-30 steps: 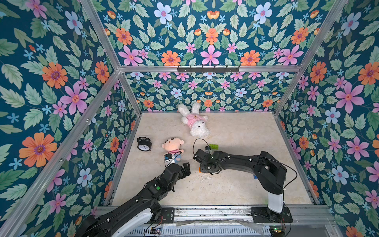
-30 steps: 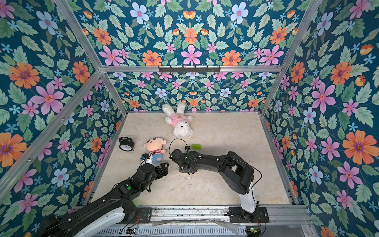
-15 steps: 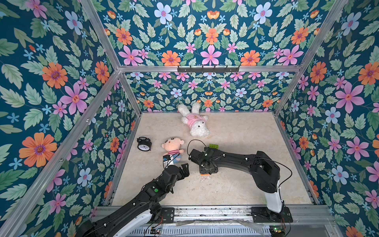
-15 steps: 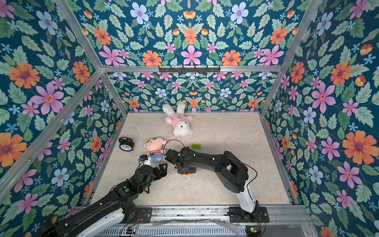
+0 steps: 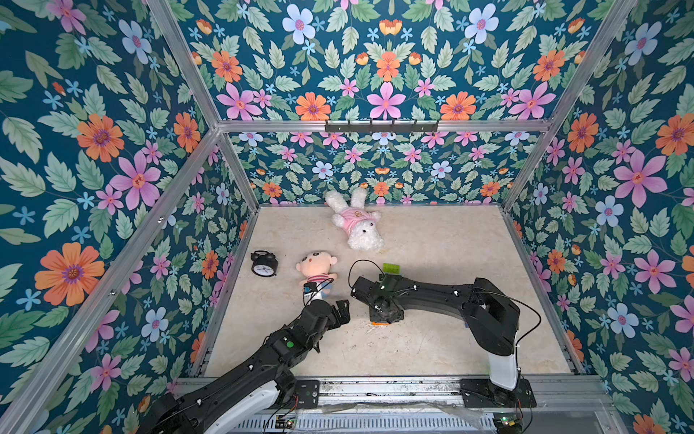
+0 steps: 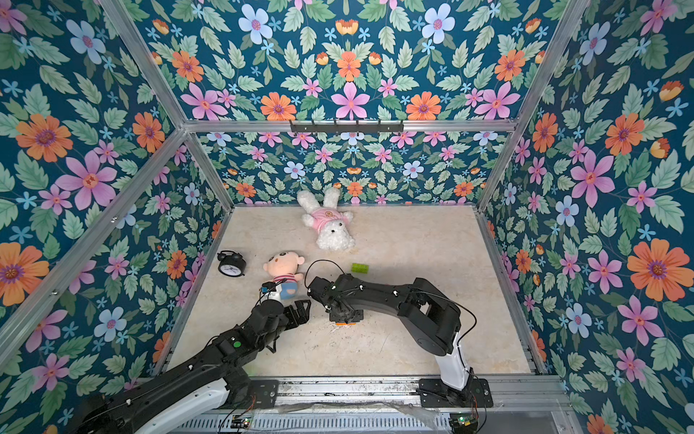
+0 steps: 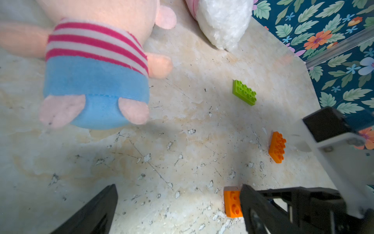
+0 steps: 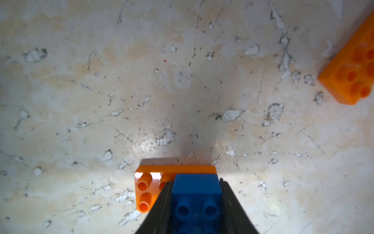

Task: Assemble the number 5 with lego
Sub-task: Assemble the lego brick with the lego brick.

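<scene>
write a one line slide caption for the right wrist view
Right gripper shut on a blue brick sitting atop an orange brick, a second orange brick lying apart on the scuffed table.

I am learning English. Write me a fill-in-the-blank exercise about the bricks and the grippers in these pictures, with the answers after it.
1. The right gripper is shut on a small brick coloured ____.
2. Under it lies a longer brick coloured ____.
3. The left gripper holds nothing; its jaws stand ____.
4. The loose brick nearest the white plush is ____.
Answers: blue; orange; open; green.
</scene>
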`<state>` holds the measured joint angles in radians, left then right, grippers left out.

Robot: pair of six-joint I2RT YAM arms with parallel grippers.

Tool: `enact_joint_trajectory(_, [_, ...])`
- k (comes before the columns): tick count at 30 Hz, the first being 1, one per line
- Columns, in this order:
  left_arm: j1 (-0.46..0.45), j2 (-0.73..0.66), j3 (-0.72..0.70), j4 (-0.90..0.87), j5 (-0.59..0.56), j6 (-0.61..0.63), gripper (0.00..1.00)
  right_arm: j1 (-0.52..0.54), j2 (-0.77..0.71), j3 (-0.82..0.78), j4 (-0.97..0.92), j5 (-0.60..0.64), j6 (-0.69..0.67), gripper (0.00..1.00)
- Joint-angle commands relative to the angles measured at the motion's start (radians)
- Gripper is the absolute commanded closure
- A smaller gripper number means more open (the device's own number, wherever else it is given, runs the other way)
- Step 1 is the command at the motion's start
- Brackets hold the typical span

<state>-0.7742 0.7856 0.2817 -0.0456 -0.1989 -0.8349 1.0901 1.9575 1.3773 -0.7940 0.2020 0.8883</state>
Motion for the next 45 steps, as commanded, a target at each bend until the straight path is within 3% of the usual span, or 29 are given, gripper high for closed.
enact_joint_trajectory(1, [0.000, 0.019, 0.010, 0.058, 0.042, 0.020, 0.02, -0.005, -0.039, -0.059, 0.107, -0.042, 0.014, 0.61])
enact_joint_trajectory(7, [0.000, 0.066, 0.016, 0.089, 0.071, 0.019, 0.04, -0.032, -0.106, -0.189, 0.281, -0.132, 0.037, 0.49])
enact_joint_trajectory(9, [0.000, 0.079, 0.010, 0.121, 0.102, 0.023, 0.10, -0.033, -0.115, -0.214, 0.310, -0.146, 0.037, 0.48])
enact_joint_trajectory(13, [0.000, 0.114, -0.011, 0.187, 0.160, -0.001, 0.30, -0.035, -0.100, -0.219, 0.309, -0.138, 0.037, 0.58])
enact_joint_trajectory(15, [-0.001, 0.133, -0.028, 0.227, 0.189, -0.023, 0.36, -0.033, -0.100, -0.227, 0.321, -0.131, 0.039, 0.71])
enact_joint_trajectory(16, [-0.001, 0.142, -0.033, 0.238, 0.198, -0.027, 0.38, -0.033, -0.105, -0.236, 0.337, -0.149, 0.041, 0.68])
enact_joint_trajectory(18, [0.000, 0.158, -0.033, 0.242, 0.205, -0.032, 0.38, -0.035, -0.115, -0.239, 0.347, -0.163, 0.042, 0.54])
enact_joint_trajectory(29, [-0.002, 0.173, -0.015, 0.222, 0.190, -0.012, 0.35, -0.020, -0.117, -0.124, 0.186, -0.081, 0.021, 0.43])
enact_joint_trajectory(35, [-0.001, 0.164, -0.025, 0.219, 0.185, -0.015, 0.35, -0.010, -0.114, -0.118, 0.130, -0.038, 0.060, 0.53])
enact_joint_trajectory(38, [-0.001, 0.155, -0.029, 0.215, 0.183, -0.012, 0.35, -0.010, -0.119, -0.120, 0.140, -0.039, 0.060, 0.65])
enact_joint_trajectory(45, [-0.001, 0.144, -0.029, 0.204, 0.178, -0.012, 0.35, -0.004, -0.070, -0.102, 0.113, -0.042, 0.050, 0.69])
